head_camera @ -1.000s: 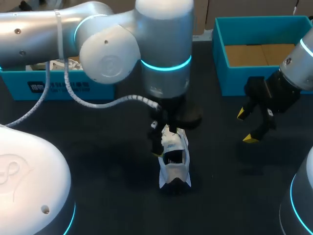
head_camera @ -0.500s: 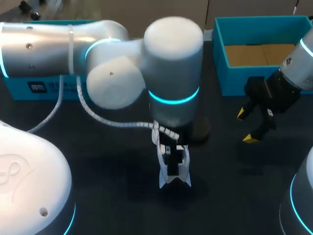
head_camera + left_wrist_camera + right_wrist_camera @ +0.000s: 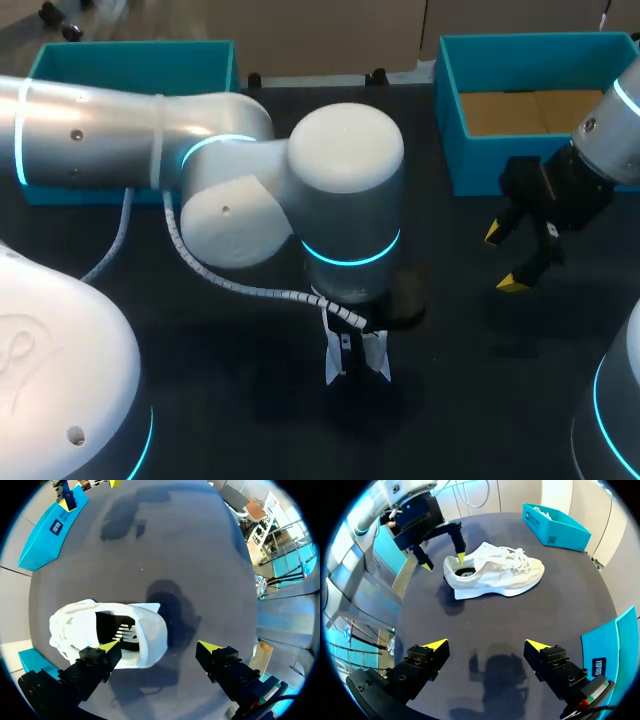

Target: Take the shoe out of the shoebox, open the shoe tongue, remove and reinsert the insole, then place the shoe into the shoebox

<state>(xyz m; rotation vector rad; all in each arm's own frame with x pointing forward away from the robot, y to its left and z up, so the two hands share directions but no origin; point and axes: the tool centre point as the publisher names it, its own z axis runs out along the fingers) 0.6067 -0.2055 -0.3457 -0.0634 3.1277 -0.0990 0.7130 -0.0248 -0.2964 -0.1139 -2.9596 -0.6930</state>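
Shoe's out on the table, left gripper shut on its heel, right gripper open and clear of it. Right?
Not shut: the left gripper is open. In the left wrist view one finger sits at the opening of the shoe, the other apart from it over the table. Rest holds: right gripper open, clear.

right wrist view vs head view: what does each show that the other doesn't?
Right wrist only: the white lace-up sneaker whole, side-on, with the left gripper open at its heel. Head only: the brown cardboard floor of the teal open shoebox; the left arm hides most of the sneaker. Both: part of the sneaker, the open right gripper, the dark table.
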